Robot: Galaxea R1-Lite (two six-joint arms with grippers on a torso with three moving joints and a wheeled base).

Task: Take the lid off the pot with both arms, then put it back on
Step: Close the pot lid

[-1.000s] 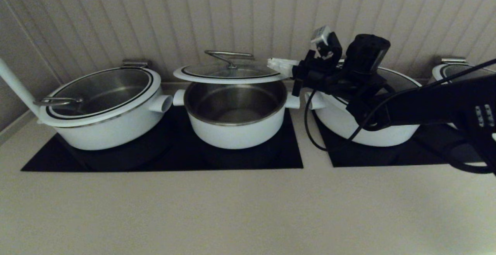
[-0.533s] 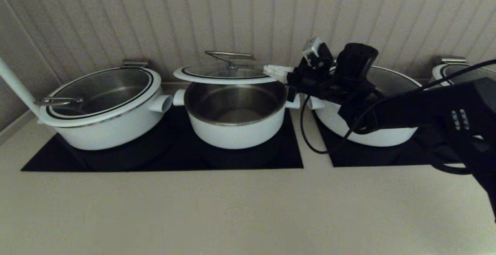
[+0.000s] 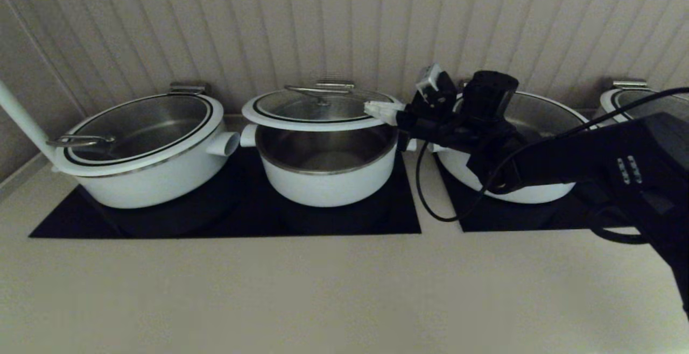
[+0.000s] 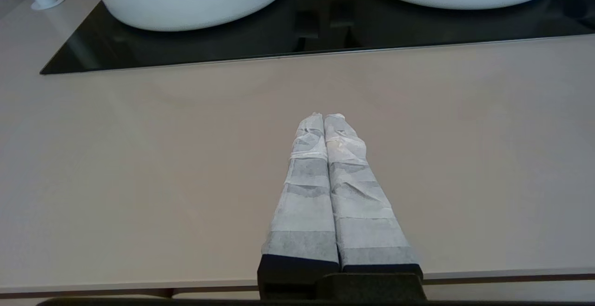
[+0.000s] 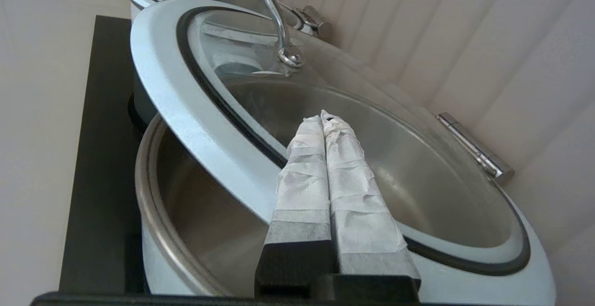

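The pot (image 3: 328, 182) stands on the right half of the left black cooktop, its steel inside showing. The lid (image 3: 317, 109) sits tilted over the pot's back half, its front edge raised off the rim and its steel handle (image 3: 317, 91) on top. My right gripper (image 3: 372, 110) reaches in from the right, shut with nothing between the fingers. Its tips lie over the lid's (image 5: 195, 110) right rim and glass, as the right wrist view's gripper (image 5: 322, 117) shows, with the pot's rim (image 5: 151, 222) below. My left gripper (image 4: 324, 117) is shut over the beige counter in front of the cooktop.
A wider lidded white pot (image 3: 145, 182) stands left of the pot, another (image 3: 517, 187) right of it behind my right arm. A third lid (image 3: 635, 98) shows far right. A white tube (image 3: 21, 120) rises at the left. The ribbed wall stands close behind.
The lid has come down and tipped forward, closer to the pot's rim. My right gripper has moved lower and a little left with it, staying shut.
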